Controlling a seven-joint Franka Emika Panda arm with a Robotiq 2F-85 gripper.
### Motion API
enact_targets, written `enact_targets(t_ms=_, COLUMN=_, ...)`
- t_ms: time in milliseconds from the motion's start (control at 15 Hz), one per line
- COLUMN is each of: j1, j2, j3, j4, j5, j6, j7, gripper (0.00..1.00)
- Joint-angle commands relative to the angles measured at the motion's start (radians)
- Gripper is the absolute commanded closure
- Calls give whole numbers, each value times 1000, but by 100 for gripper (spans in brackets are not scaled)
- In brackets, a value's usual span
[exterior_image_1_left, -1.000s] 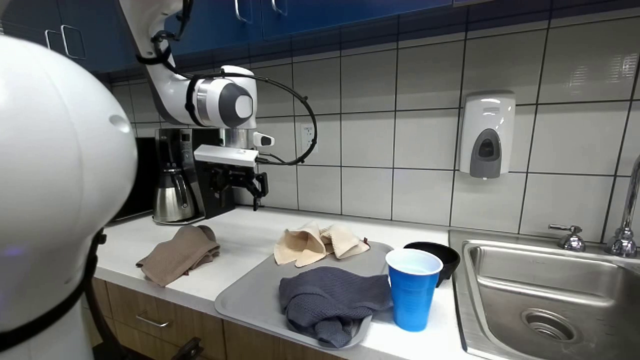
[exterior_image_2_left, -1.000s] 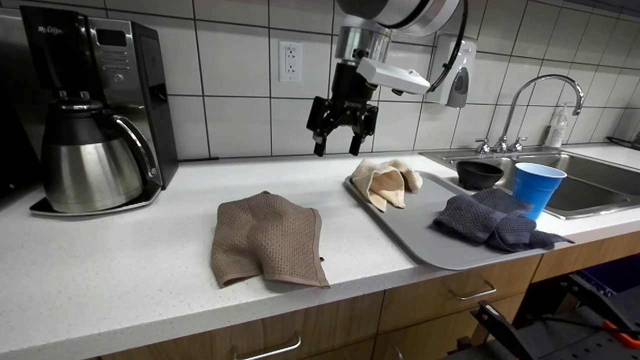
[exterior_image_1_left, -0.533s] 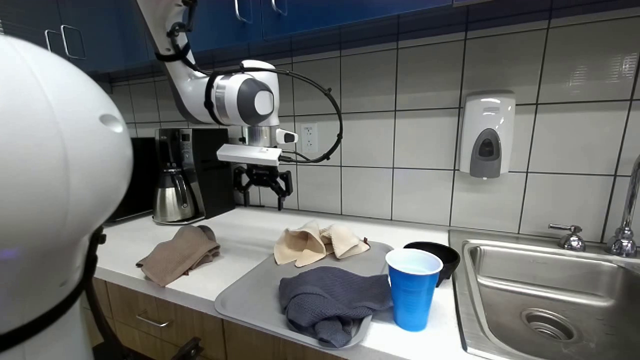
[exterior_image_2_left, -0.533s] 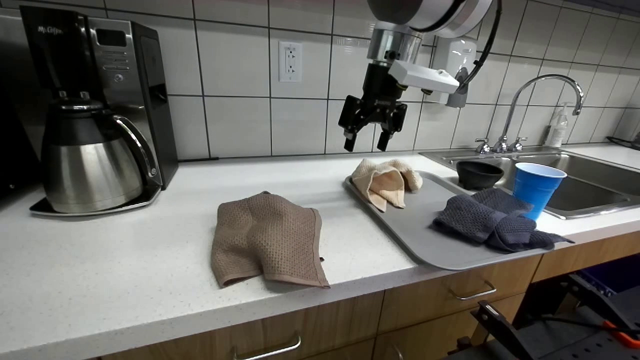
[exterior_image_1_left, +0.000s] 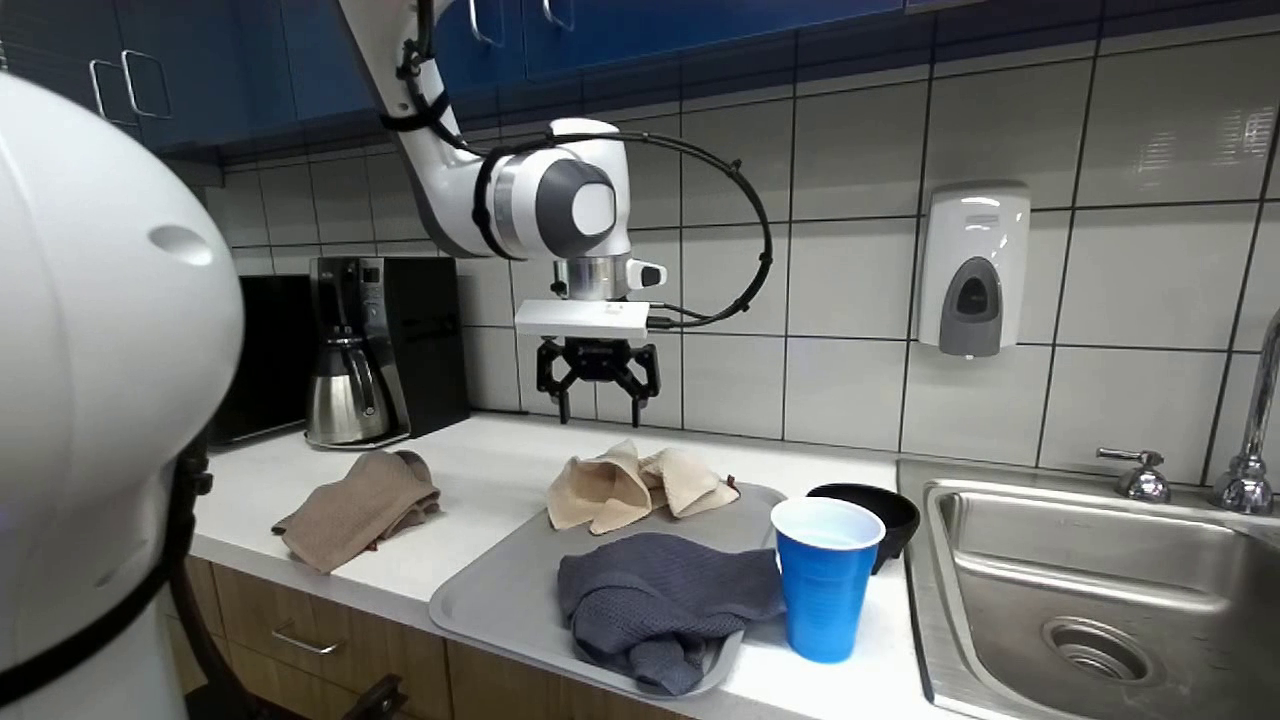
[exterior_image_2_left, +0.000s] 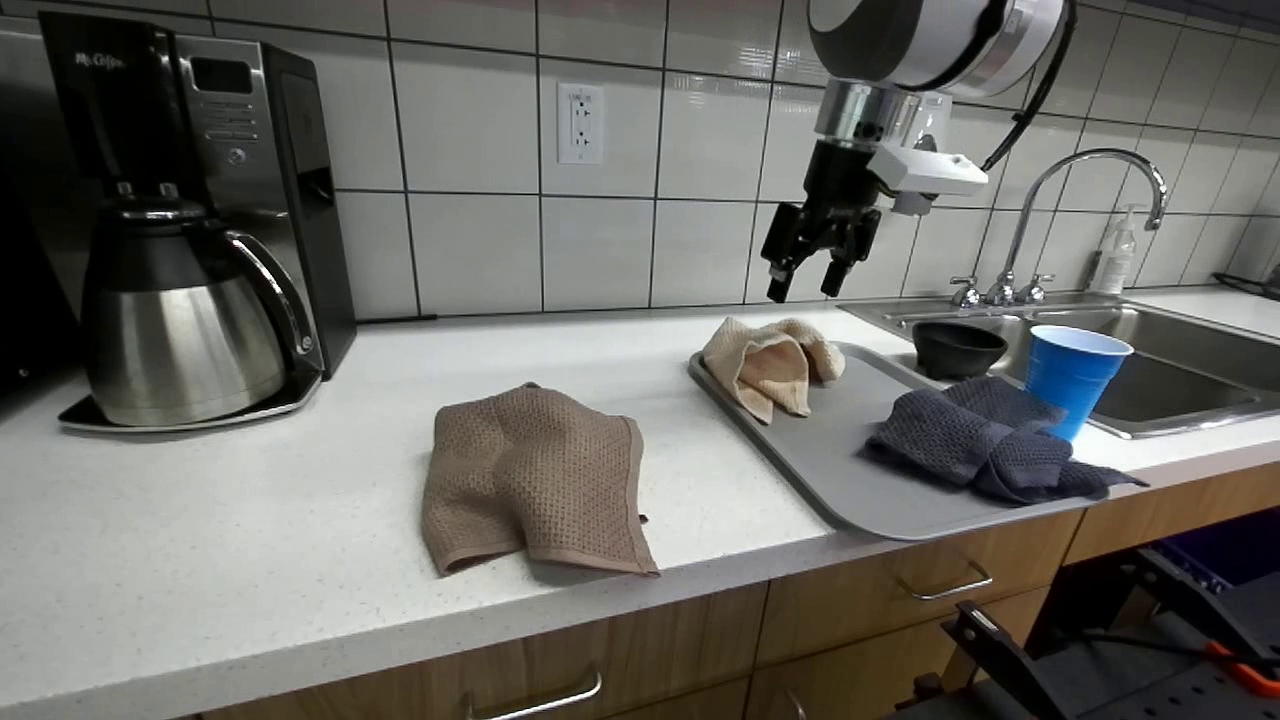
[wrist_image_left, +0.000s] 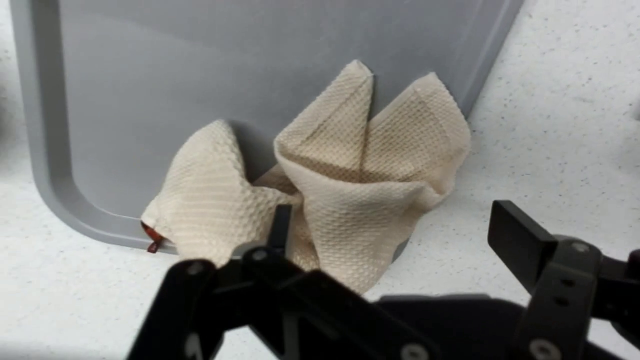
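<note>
- Your jaws stand wide and empty, just above the cream cloth, apart from it
- It lies at a corner of the tray, spilling past the edge
- In the wrist view it sits up and left of your jaws' middle; its longer spread seems to run along the line between your fingertips
- The dark cloth lies nearer the desk's front

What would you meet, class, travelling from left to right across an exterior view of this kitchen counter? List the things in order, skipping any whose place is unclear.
In an exterior view: coffee maker → brown cloth → beige cloth → black bowl → blue cup.
</note>
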Motion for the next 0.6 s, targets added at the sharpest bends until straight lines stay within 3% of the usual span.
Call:
enact_targets(t_ms=0, j1=-44, j2=1, j3=-19, j4=-13, j5=14, j6=39, j7=-126, gripper=0)
enact_targets(t_ms=533, j1=-109, j2=85, j3=-24, j4=27, j5=87, j6=85, j7=-325, gripper=0)
